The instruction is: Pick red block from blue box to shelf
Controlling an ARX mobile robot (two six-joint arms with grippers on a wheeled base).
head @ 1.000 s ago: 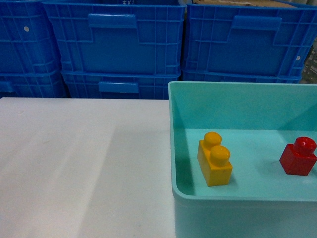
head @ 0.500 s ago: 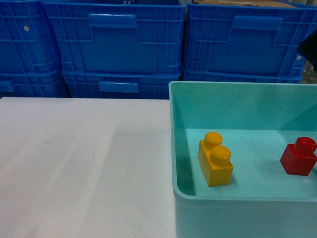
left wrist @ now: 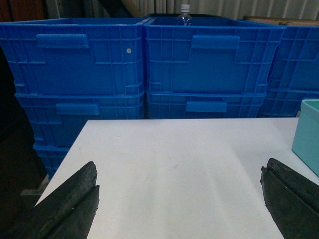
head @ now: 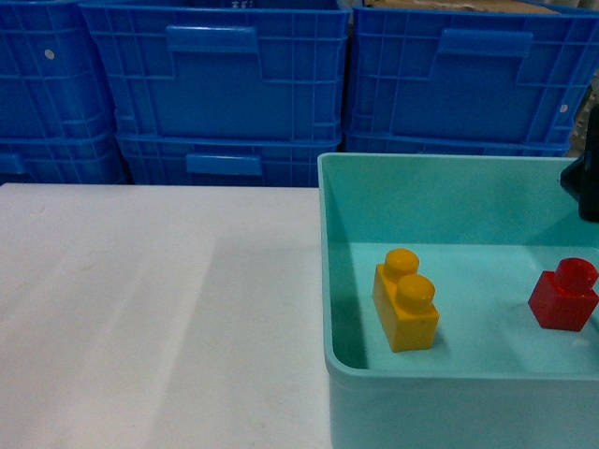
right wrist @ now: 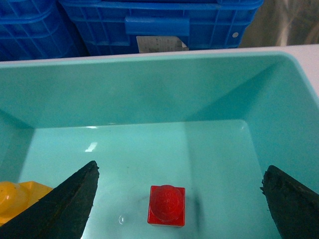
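Observation:
The red block (head: 564, 296) (right wrist: 167, 205), a small one-stud brick, rests upright on the floor of the pale turquoise blue box (head: 326, 271) (right wrist: 149, 64) near its right side. My right gripper (right wrist: 179, 172) hangs open above the box, the block below and between its dark fingers (right wrist: 70, 196), untouched. A dark piece of the right arm (head: 585, 178) shows at the head view's right edge. My left gripper (left wrist: 179, 174) stands open over the bare white table (left wrist: 174, 164), holding nothing. The shelf is out of view.
A yellow two-stud brick (head: 406, 299) (right wrist: 17, 199) lies in the box left of the red one. Stacked dark blue ribbed crates (head: 225, 84) (left wrist: 139, 64) wall off the table's far side. The box corner (left wrist: 308, 134) shows at the left wrist view's right.
A dark part of the right arm has come into the head view at the right edge, above the red block. Both bricks and the box stay put.

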